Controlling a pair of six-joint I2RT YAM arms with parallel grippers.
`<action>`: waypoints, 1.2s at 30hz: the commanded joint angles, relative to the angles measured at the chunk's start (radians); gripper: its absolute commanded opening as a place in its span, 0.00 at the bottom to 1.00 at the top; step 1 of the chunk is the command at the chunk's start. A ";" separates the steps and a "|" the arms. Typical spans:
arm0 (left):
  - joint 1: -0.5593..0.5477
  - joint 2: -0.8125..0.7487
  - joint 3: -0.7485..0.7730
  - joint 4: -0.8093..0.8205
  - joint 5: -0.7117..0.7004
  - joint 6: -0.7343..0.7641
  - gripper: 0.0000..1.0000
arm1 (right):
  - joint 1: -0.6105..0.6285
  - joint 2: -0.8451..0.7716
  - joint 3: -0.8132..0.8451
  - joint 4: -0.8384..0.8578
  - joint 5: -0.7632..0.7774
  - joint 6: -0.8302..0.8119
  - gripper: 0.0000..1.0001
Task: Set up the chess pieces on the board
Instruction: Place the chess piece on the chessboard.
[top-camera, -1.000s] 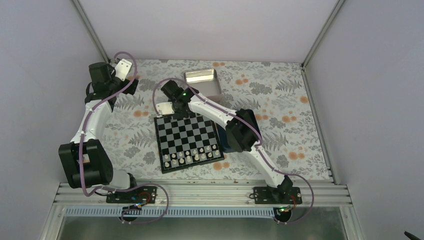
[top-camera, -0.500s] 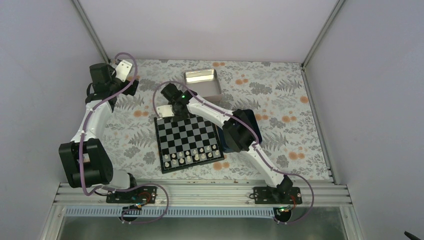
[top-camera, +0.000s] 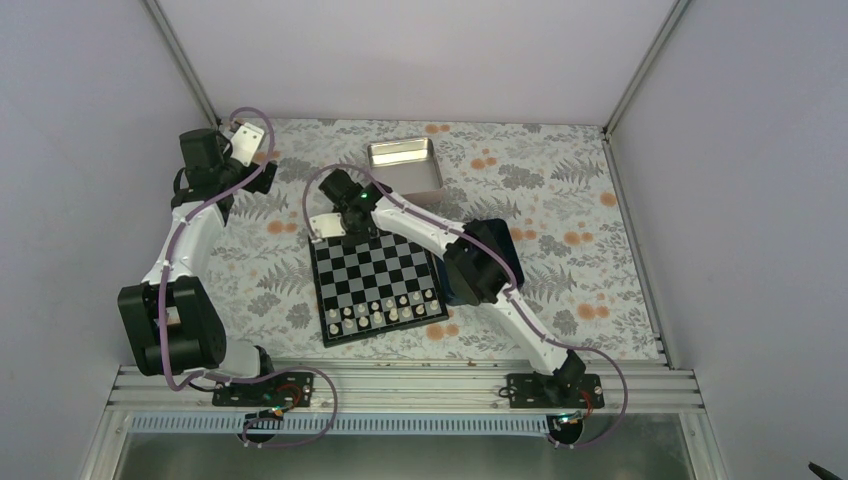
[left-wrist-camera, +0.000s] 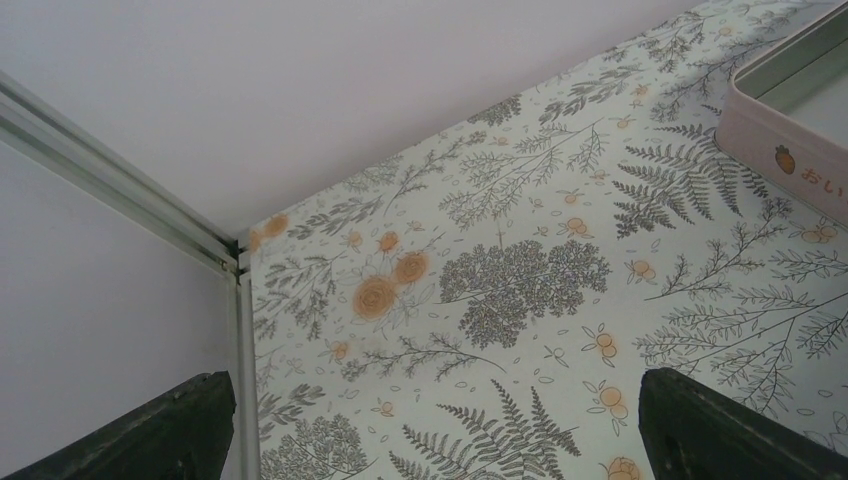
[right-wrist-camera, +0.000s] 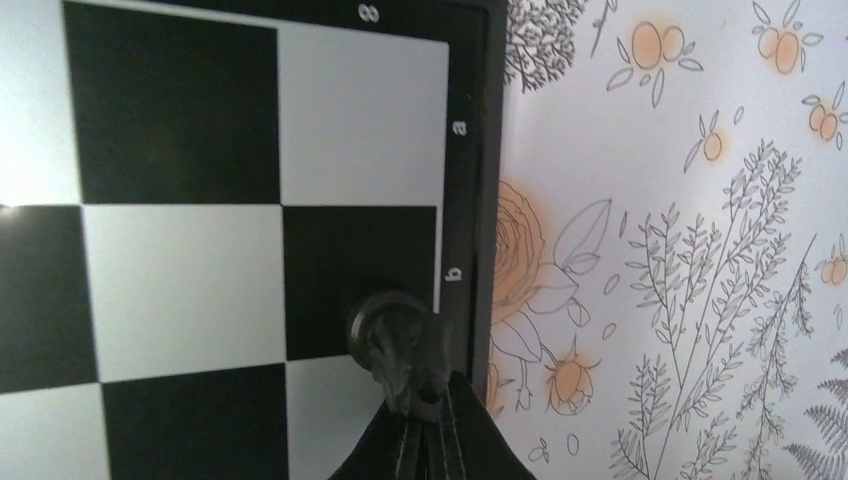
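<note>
**1. Metal tin** (top-camera: 405, 165). It sits at the far side of the table, just beyond the board. From above we see a shiny floor inside it. The left wrist view shows a pale pink outer wall with a small orange print.

**2. Navy blue box** (top-camera: 455, 294). It lies just beside the board's right edge and is largely covered by the right arm's elbow. We cannot tell what it holds.

**3. Board** (top-camera: 375, 285). It lies mid-table on the flowered tablecloth (left-wrist-camera: 520, 290). Cream-white chessmen (top-camera: 388, 312) stand in two rows along its near side.

**4. Black chess piece** (right-wrist-camera: 400, 350). We find it at the board's far left corner, over a black square next to the border, by the letter "b". The right gripper (right-wrist-camera: 412, 388) holds it with jaws drawn narrow and pinched on its upper part. We cannot tell whether its base touches the square.

**5. Left gripper** (left-wrist-camera: 432, 400). It is near the table's far left corner, well apart from the board. Its jaws are spread wide, and only tablecloth shows between them.

**6. In the way.** The right arm runs diagonally over the box and the board's far right corner, so some far squares are hidden from the overhead camera.
</note>
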 joint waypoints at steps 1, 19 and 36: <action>0.010 -0.012 -0.019 0.020 0.007 0.001 1.00 | 0.027 0.006 0.021 -0.008 -0.039 0.015 0.04; 0.017 -0.004 -0.009 0.014 0.010 0.005 1.00 | 0.013 -0.029 0.004 0.026 0.060 0.015 0.05; 0.017 -0.010 0.005 -0.004 0.025 -0.007 1.00 | 0.093 -0.159 -0.016 -0.135 -0.005 0.029 0.05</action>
